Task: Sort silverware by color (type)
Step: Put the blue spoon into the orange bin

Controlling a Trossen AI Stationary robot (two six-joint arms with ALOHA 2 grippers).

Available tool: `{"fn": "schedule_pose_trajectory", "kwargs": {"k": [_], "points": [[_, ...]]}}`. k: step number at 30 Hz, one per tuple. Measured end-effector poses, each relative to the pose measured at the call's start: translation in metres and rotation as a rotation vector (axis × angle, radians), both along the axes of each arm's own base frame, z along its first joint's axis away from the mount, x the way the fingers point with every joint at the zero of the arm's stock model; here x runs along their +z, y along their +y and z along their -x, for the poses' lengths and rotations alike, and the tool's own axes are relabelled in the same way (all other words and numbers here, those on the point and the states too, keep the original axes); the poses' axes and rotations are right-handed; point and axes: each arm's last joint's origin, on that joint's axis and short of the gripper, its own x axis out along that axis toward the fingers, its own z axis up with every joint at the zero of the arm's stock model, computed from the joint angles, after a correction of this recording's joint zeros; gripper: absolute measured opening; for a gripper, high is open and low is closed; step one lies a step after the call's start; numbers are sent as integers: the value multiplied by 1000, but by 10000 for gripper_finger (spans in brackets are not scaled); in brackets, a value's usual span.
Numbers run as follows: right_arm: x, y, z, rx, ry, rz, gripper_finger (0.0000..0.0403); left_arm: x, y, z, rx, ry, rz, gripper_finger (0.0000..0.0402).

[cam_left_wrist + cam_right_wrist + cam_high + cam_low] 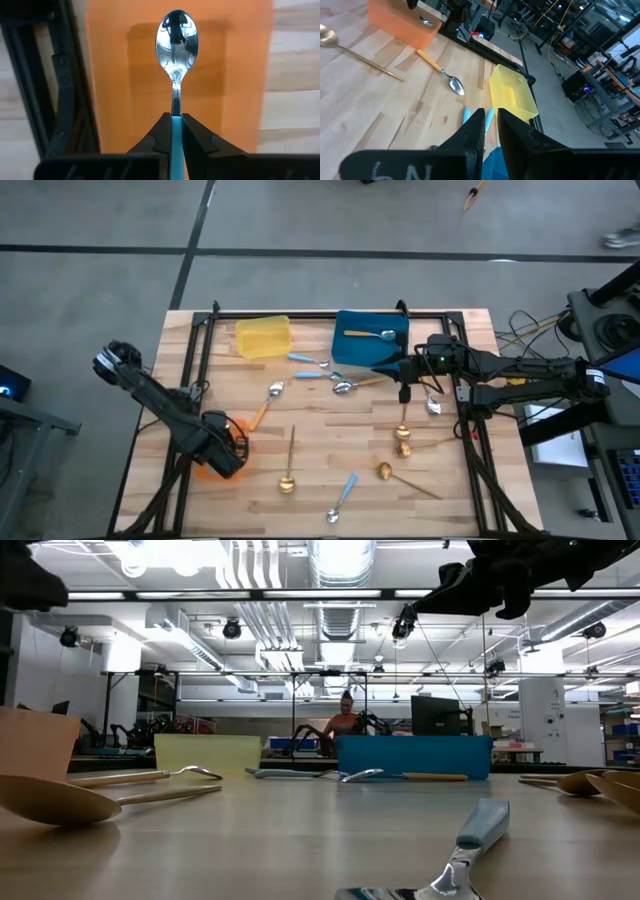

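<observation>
My left gripper (228,448) points down over the orange tray (205,470), shut on a spoon with a silver bowl (177,42) and a light-blue handle. The bowl is held over the tray's floor (240,75). My right gripper (490,114) waits above the near right corner of the blue tray (352,345), its fingers a narrow gap apart with nothing between them. Loose silverware lies on the table: two blue-handled spoons (305,361), an orange-handled spoon (265,406) and gold spoons (288,472). One spoon (372,334) lies in the blue tray. My left gripper pinches the spoon's light-blue handle (176,131) between its two fingers, just behind the silver neck. The fingers come from above, pointing down, across the handle. The spoon is held roughly level over the orange tray; whether the bowl touches the tray floor I cannot tell.
A yellow tray (263,337) stands at the far edge, left of the blue one. More gold spoons (403,438) and a blue-handled spoon (343,496) lie toward the near right. A black frame rail (60,90) runs beside the orange tray. A person (347,718) sits beyond the table.
</observation>
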Motion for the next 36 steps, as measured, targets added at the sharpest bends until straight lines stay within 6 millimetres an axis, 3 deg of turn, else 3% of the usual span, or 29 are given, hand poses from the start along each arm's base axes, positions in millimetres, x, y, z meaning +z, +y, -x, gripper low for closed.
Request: {"fn": "schedule_pose_trajectory", "kwargs": {"k": [36], "points": [[0,0,0,1,1,4,43,-52,-16,-18,-1,184,-125,10]]}}
